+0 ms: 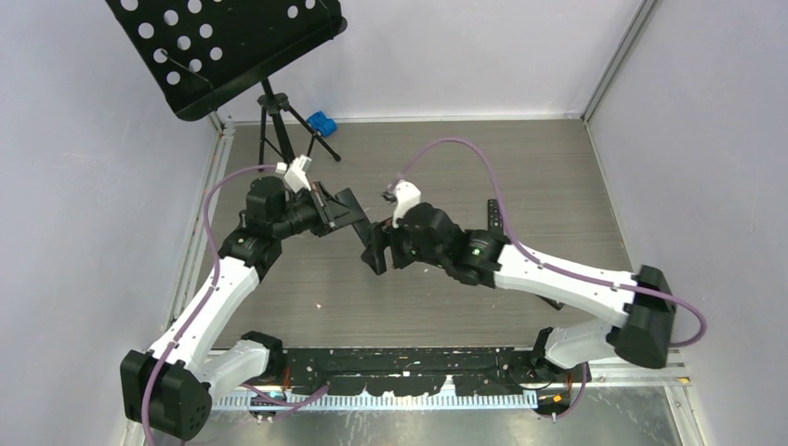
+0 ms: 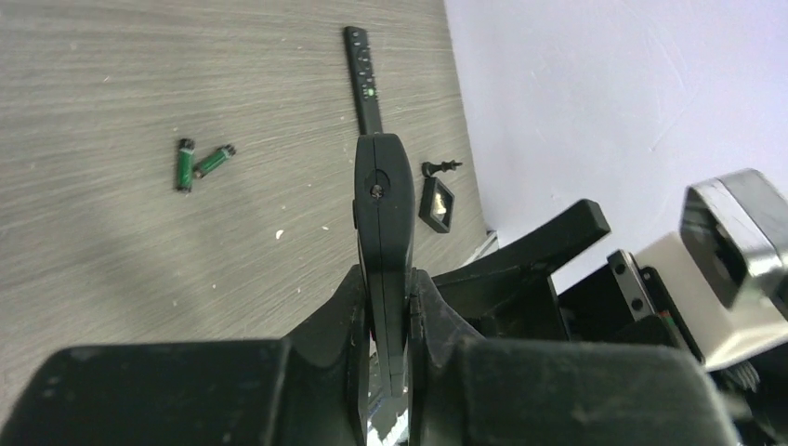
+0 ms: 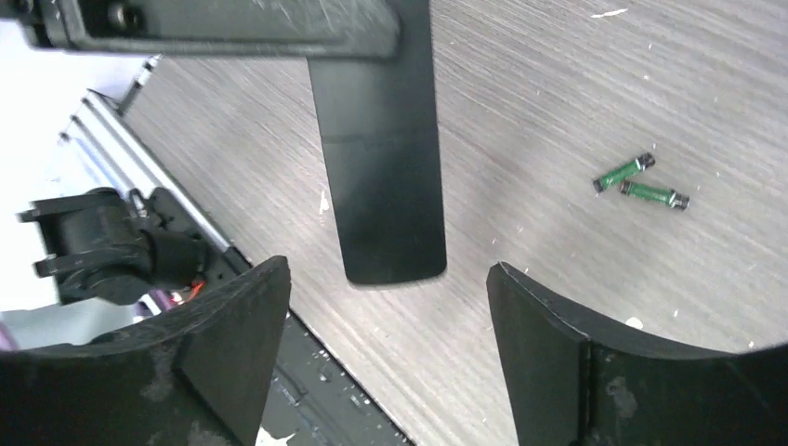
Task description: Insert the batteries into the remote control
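left hand point(image 2: 386, 293) clenched on the remote point(image 2: 382, 200), right hand point(image 3: 386, 283) released near its free end

No legible text, brand or number anywhere. Button marks on the slim black remote point(image 2: 363, 79), far on the worktop, too small to read; green batteries point(image 2: 185, 165) blurred, wrappers unreadable.

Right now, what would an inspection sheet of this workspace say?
Surface: grey wood-grain table, a few white specks.
Job's things: black remote in a grip; two green batteries loose on the table.
Clutter: slim second remote; small black square piece.
Grippers: left gripper shut on the black remote; right gripper open at its free end.
Cables: purple cables loop along both arms.
Surroundings: music stand, blue object, plain walls.
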Available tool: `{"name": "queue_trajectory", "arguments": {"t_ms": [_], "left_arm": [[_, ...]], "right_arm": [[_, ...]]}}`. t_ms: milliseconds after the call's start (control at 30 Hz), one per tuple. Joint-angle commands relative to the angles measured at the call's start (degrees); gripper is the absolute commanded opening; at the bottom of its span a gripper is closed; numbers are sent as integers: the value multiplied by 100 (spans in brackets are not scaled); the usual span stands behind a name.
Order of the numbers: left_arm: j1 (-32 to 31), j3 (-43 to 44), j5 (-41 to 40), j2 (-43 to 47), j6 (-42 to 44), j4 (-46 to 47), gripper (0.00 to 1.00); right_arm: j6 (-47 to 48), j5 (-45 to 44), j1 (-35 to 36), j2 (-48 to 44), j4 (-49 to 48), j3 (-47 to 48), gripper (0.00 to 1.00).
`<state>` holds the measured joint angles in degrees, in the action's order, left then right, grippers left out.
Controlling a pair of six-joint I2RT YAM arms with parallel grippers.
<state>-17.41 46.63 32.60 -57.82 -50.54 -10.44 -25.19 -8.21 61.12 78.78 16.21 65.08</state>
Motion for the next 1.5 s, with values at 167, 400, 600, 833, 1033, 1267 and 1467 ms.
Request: {"name": "queue_trajectory", "arguments": {"t_ms": [167, 400, 600, 833, 1033, 1267, 1467], "left_arm": [[1, -273, 1043, 198, -208, 2223, 0], [-1, -462, 1102, 260, -1340, 3413, 0], [1, -384, 829, 636, -1511, 3093, 0], [1, -524, 436, 663, -2251, 3711, 0], [1, -518, 292, 664, -2477, 3776, 0], [0, -658, -96, 902, -2583, 3779, 0], [1, -673, -378, 1078, -2651, 3763, 0]], "right_arm": [[-2513, -63, -269, -2203, -1828, -1596, 91], [-4443, 260, -833, -2297, -3233, -2329, 93], [-4791, 672, -909, -1881, -3897, -2338, 93], [-4939, 1179, -904, -1460, -4818, -2309, 84], [-4855, 1185, -904, -1266, -4768, -2103, 69], [-4811, 1169, -916, -957, -4835, -2101, 41], [-4471, 1223, -983, -915, -5363, -2600, 21]]}}
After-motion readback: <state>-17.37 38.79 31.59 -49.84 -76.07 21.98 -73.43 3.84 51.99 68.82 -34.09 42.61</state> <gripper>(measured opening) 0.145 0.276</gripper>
